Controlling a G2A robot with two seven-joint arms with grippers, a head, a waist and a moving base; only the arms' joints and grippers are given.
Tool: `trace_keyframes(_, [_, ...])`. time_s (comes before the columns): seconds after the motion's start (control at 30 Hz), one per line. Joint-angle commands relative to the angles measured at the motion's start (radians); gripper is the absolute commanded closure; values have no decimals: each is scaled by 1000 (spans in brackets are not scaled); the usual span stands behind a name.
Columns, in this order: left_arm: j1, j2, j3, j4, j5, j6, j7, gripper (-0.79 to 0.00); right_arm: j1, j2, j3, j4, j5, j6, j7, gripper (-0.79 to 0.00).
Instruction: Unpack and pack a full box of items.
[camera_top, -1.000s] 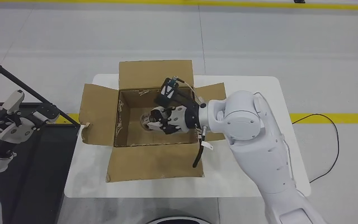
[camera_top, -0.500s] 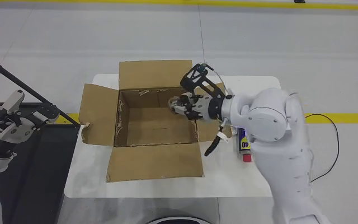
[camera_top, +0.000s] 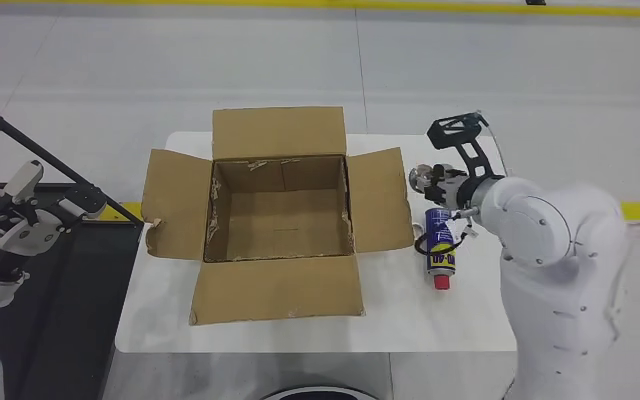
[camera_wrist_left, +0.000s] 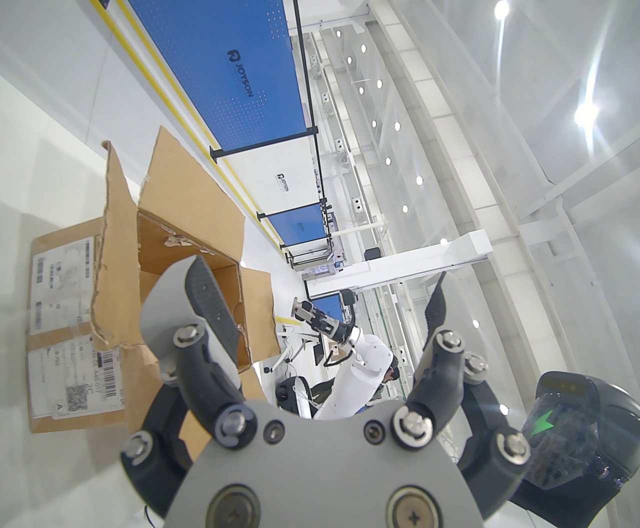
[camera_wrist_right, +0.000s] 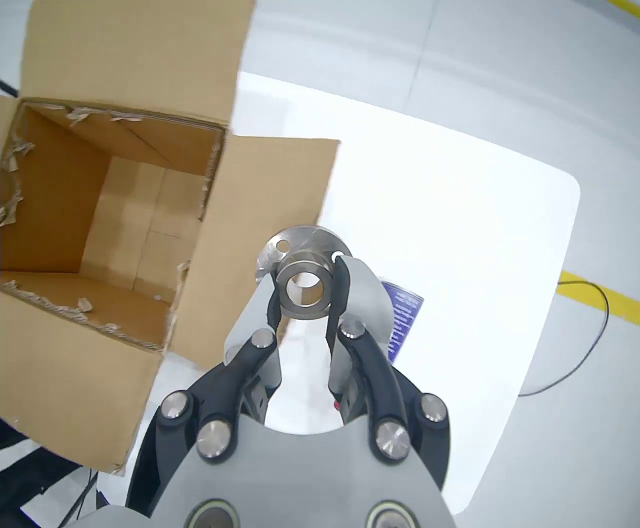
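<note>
Cardboard box (camera_top: 280, 225) sits open at the middle of the white table (camera_top: 470, 310), its four flaps folded outward and its brown floor showing in the top view. At 3 o'clock from the box a blue can (camera_top: 437, 255) lies on its side on the table, red cap pointing to 6 o'clock, just beside the edge of the box's right flap.

At 12 o'clock from the can the right gripper (camera_top: 432, 182) hangs above the table, outside the box and close to the outer edge of that flap. Its jaws are drawn in to a narrow gap and clamp the collar of a metal flange (camera_wrist_right: 305, 245), one pad on each side; the round plate with its bolt holes points away from the wrist.

Seen from its own wrist, the left gripper (camera_wrist_left: 320, 277) is off at the box's 9 o'clock side, low beside the labelled wall. Its jaws are spread wide with nothing between them.
</note>
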Motion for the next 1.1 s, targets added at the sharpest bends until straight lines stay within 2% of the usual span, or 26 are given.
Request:
trace_keyframes(0.0, [0, 0, 0, 0, 0, 0, 0, -785, -16, 10, 28, 14, -4, 5, 0, 0])
trace_keyframes(0.2, [0, 0, 0, 0, 0, 0, 0, -785, -62, 45, 77, 92, -97, 0, 0, 0])
trace_keyframes(0.47, [0, 0, 0, 0, 0, 0, 0, -785, -83, 83, 105, 230, -121, -28, 0, 0])
trace_keyframes(0.8, [0, 0, 0, 0, 0, 0, 0, -785, -57, 114, 87, 431, -71, -61, 0, 0])
trace_keyframes(1.07, [0, 0, 0, 0, 0, 0, 0, -785, -40, 132, 58, 498, -67, -57, 0, 0])
